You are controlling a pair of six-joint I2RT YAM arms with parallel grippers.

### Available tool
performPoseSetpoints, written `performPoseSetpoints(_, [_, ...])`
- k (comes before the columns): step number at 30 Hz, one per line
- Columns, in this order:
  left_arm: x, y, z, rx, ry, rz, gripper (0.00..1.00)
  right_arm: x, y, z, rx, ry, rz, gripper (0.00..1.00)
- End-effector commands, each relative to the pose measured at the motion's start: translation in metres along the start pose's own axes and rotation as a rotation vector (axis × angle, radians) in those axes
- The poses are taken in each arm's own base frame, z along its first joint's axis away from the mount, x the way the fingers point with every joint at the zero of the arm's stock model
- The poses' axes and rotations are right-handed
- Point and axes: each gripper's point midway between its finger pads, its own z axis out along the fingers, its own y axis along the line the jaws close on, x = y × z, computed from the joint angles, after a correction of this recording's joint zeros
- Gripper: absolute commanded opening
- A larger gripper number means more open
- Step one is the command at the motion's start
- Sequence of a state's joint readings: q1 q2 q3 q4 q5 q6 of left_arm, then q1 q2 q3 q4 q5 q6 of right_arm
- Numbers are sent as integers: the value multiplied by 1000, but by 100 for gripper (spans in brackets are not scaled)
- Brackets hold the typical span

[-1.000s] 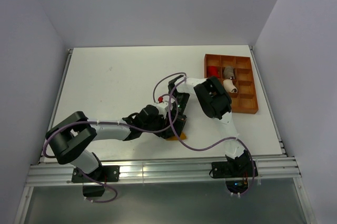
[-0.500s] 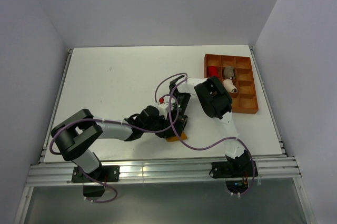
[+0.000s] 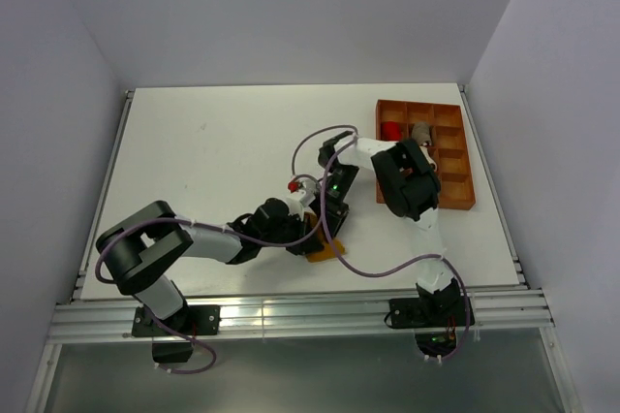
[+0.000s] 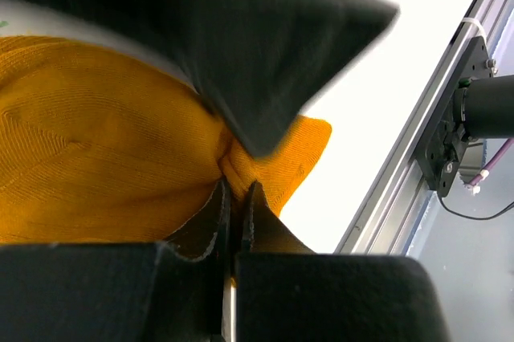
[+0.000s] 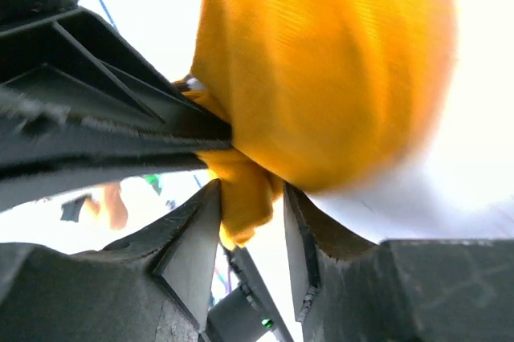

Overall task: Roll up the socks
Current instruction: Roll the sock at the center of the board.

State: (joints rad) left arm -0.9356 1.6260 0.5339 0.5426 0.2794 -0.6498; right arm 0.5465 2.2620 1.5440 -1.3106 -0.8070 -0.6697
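Note:
In the top view, the mustard-orange sock (image 3: 326,249) lies near the table's front edge, mostly under the two grippers. The left wrist view shows my left gripper (image 4: 237,186) shut on a pinched fold of the sock (image 4: 96,149), its jaws almost touching. My left gripper (image 3: 311,230) reaches in from the left. My right gripper (image 3: 330,211) hangs just above it. Its jaws (image 5: 251,188) stand apart, and a loose fold of the bulging sock (image 5: 321,61) hangs between them. One of the left gripper's fingers (image 5: 88,117) crosses that view.
An orange compartment tray (image 3: 455,205) stands at the right of the table, partly covered by my right arm. It holds a red bundle (image 3: 391,130) and a grey bundle (image 3: 422,130). Purple cables loop over both arms. An aluminium rail (image 4: 434,133) runs along the near edge.
My left gripper has closed onto the sock. The right gripper's jaws have widened, and the right arm has shifted slightly to the right over the tray.

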Motion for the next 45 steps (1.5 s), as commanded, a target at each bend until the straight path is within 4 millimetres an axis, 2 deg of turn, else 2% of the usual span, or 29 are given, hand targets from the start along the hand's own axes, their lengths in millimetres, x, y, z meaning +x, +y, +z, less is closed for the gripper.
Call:
performPoseSetpoints(1, [44,21,-4,-63,136,-35,0,-36,-18,-44,135,-203,-113,44])
performPoseSetpoints(5, [44,20,-5,-53,136,-32,0,-48,-29,-71,196,-302,-101,46])
performPoseSetpoints(9, [44,18,-6,-44,133,-29,0,-58,-35,-74,228,-325,-85,49])
performPoseSetpoints(23, [44,16,-3,-30,146,-22,0,-56,-34,-28,182,-207,-73,51])
performPoseSetpoints(38, [43,14,-3,-24,144,-19,0,-41,-39,-10,231,-143,-51,49])
performPoseSetpoints(42, [42,13,-3,-22,141,-16,0,-38,-43,-10,259,-143,-37,45])
performPoseSetpoints(45, [42,13,-3,-22,142,-16,0,-36,-46,-10,277,-140,-31,37])
